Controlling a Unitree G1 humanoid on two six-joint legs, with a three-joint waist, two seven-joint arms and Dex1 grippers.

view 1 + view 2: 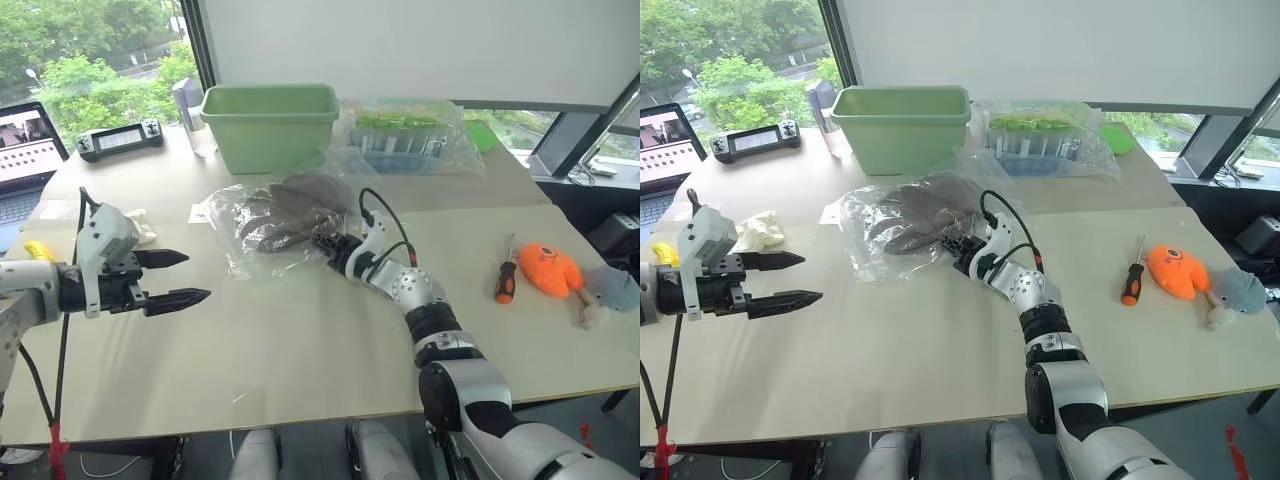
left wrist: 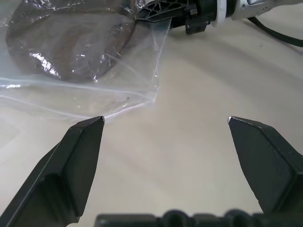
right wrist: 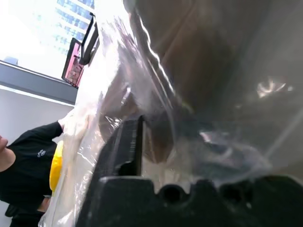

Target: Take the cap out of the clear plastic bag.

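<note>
The clear plastic bag (image 1: 232, 232) lies wrinkled on the table's middle with the dark brown cap (image 1: 290, 212) inside it. My right gripper (image 1: 318, 241) reaches in from the right and is closing at the bag's right edge; in the left wrist view its fingers are at the film (image 2: 158, 52). The cap (image 2: 71, 42) shows through the plastic there. Left of the bag and apart from it, my left gripper (image 1: 198, 276) hovers over the table with its fingers spread wide and nothing between them.
Behind the bag stand a green tub (image 1: 268, 125) and another clear bag with green and blue things (image 1: 405, 140). A screwdriver (image 1: 506, 280) and an orange plush toy (image 1: 550, 268) lie at the right. An off-white cloth (image 1: 142, 225), a controller (image 1: 120, 140) and a laptop (image 1: 25, 150) sit at the left.
</note>
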